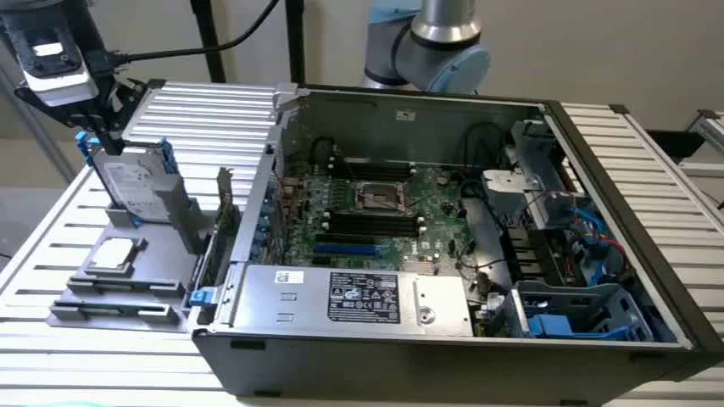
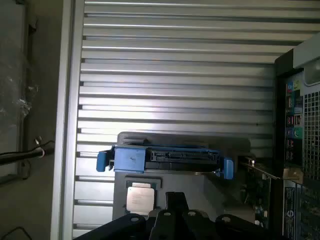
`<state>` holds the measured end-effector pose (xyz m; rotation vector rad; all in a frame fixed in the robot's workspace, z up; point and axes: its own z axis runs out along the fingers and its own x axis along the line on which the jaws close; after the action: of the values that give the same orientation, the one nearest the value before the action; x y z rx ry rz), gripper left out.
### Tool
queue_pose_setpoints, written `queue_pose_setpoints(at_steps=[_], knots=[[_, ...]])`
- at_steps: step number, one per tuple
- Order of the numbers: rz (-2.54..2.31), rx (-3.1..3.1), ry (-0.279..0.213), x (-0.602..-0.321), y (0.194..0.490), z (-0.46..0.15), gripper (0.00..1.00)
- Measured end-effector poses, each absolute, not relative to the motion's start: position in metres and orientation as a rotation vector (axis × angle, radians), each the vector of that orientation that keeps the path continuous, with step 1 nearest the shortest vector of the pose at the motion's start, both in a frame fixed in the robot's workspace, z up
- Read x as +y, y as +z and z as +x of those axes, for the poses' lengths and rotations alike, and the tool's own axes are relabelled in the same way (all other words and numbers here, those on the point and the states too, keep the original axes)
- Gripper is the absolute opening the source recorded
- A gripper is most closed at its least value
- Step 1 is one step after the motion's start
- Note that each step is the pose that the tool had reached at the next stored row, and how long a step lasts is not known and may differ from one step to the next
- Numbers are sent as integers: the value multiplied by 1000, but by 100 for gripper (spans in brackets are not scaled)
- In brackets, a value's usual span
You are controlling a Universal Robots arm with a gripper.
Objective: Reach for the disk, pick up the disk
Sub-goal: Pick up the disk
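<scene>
Starting at the exterior view's left, I have one gripper (image 1: 100, 136) hanging just over the top far corner of the one disk (image 1: 134, 188). It is so close that I cannot tell whether it touches, and I cannot tell how wide its grip stands. The disk stands on edge in a grey holder (image 1: 153, 271) on the slatted metal surface (image 1: 34, 246), to the left of the case. It has two blue rails, one down each side. Its white label carries print that I cannot read.

From the wrist view I look down on the disk's (image 2: 165, 159) top edge, with blue tabs at both ends.

One square silver chip (image 1: 114, 253) lies flat on the holder just in front of the disk; its markings are unreadable in the wrist view (image 2: 138, 196) too.

Further right sits one open computer case (image 1: 453, 365) with one motherboard (image 1: 379, 212) inside. At the front lies one power supply (image 1: 436, 297), with a black and white label (image 1: 362, 297) too small to read. At the lower right corner are blue caddies (image 1: 565, 322), which I cannot count apart.
</scene>
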<state>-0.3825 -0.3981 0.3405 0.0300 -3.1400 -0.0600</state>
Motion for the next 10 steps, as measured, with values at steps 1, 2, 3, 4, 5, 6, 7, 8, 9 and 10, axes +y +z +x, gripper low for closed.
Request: queue_pose_setpoints(at_steps=[1,2,3,4,5,6,7,8,9,10], knots=[[30,-3140,-60,-398,340,-383,11],[30,-3140,-60,-398,340,-383,11],[30,-3140,-60,-398,340,-383,11],[30,-3140,-60,-398,340,-383,11],[30,-3140,-60,-398,340,-383,11],[30,-3140,-60,-398,340,-383,11],[30,-3140,-60,-398,340,-383,11],[30,-3140,-60,-398,340,-383,11],[30,-3140,-60,-398,340,-383,11],[30,-3140,-60,-398,340,-383,11]])
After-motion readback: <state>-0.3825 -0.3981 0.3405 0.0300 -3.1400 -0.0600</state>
